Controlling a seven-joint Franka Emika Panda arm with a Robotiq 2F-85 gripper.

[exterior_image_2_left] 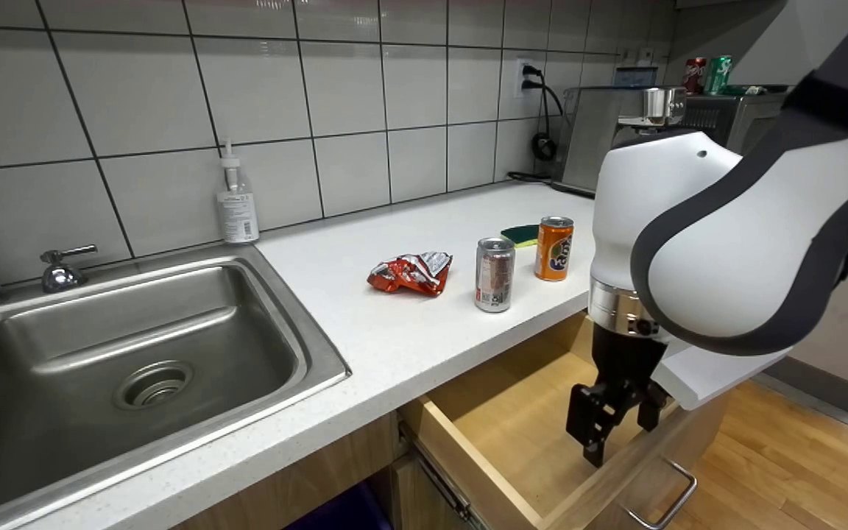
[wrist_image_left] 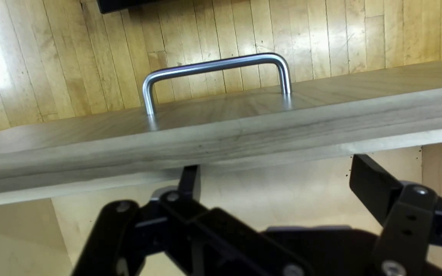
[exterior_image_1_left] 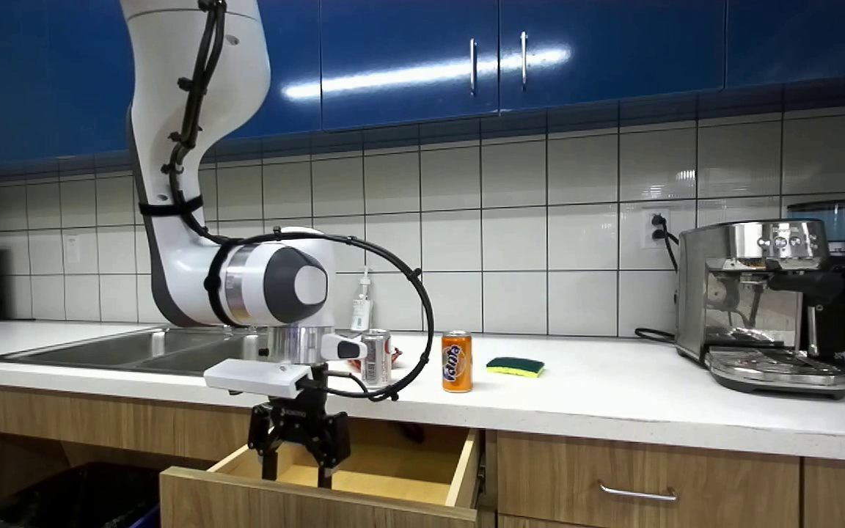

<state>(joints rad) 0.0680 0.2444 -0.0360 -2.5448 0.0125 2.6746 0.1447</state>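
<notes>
Handle [wrist_image_left: 217, 66] and drawer [exterior_image_1_left: 305, 506] come nearest, pulled out past the near edge of the counter [exterior_image_1_left: 613, 389]. Just behind the drawer's front rim [wrist_image_left: 244, 136] hangs the gripper [exterior_image_1_left: 297, 473], fingers [wrist_image_left: 372, 184] wide apart, with room left and right before the side walls [exterior_image_1_left: 463, 469]; contact with the rim I cannot tell. Farther, near the counter edge, a silver can [exterior_image_2_left: 495, 274] stands left, an orange can [exterior_image_2_left: 554, 250] right, the sponge [exterior_image_1_left: 516, 366] just beyond.
</notes>
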